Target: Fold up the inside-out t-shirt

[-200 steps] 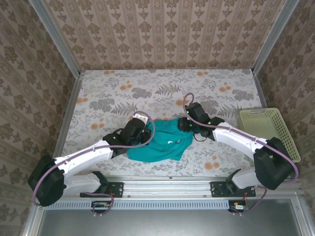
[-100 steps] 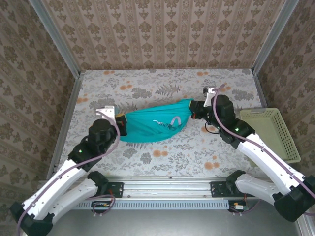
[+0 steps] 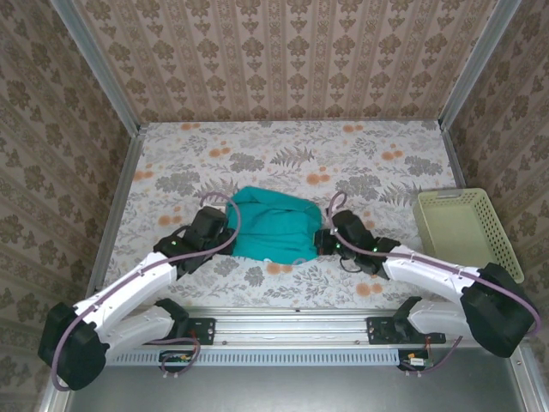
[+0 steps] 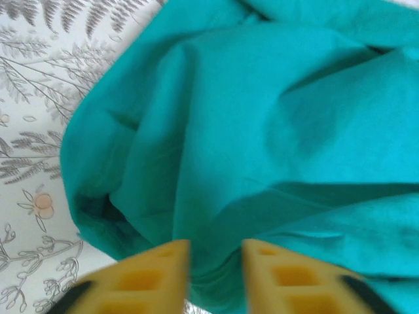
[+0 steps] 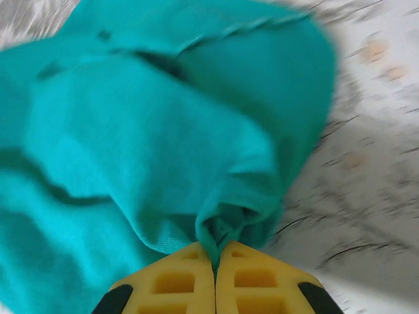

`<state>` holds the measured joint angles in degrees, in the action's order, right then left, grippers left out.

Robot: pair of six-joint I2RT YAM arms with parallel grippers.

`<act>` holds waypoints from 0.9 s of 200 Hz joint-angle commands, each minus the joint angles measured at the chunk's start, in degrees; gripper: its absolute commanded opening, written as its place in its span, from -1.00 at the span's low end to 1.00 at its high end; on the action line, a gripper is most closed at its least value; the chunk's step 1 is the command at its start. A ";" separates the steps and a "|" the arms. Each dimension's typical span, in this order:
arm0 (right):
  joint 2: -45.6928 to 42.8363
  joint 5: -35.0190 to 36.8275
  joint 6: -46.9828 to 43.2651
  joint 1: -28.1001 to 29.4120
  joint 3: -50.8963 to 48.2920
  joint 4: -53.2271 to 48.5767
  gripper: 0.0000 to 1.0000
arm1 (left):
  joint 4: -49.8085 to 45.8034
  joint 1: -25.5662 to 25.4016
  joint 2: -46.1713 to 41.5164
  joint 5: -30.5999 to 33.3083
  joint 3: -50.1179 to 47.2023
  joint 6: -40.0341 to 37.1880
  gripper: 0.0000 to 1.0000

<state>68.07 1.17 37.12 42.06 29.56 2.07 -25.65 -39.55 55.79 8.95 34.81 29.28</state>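
T-shirt [image 3: 273, 221] sits bunched mid-table [image 3: 257, 154], toward the front. Right gripper [image 5: 216, 254] is pinched tight on its right edge. Left gripper [image 4: 216, 254] is partly open at the left edge, not clamping. Plenty of bare room behind; basket [image 3: 426, 199] far right.

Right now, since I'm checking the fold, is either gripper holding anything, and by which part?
The right gripper pinches a bunched edge of the t-shirt; the left gripper stands open, holding nothing.

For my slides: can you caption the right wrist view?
Right gripper pinching a bunched fold of the teal t-shirt, floral table beyond.
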 commanded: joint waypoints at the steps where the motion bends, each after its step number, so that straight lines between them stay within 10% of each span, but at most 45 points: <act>1: -3.31 3.32 -2.75 7.30 -0.46 6.30 -0.87 | -4.64 -2.98 0.38 -2.21 6.78 1.60 0.14; 54: -3.88 4.72 -0.43 9.22 -4.21 7.75 -0.56 | -3.30 -13.00 12.87 -1.22 13.86 1.29 0.64; 146: -13.61 7.87 1.06 2.69 -2.18 -6.63 -0.09 | 2.12 -25.05 25.09 2.07 14.85 -3.83 0.96; 180: -9.60 4.89 5.79 0.33 -4.70 -1.31 -0.06 | 4.56 -24.31 28.76 2.30 13.61 -2.99 0.78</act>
<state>55.90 8.51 38.87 43.88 26.79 -1.85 -23.03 -64.40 82.76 10.00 48.58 27.18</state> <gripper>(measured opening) 0.467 0.938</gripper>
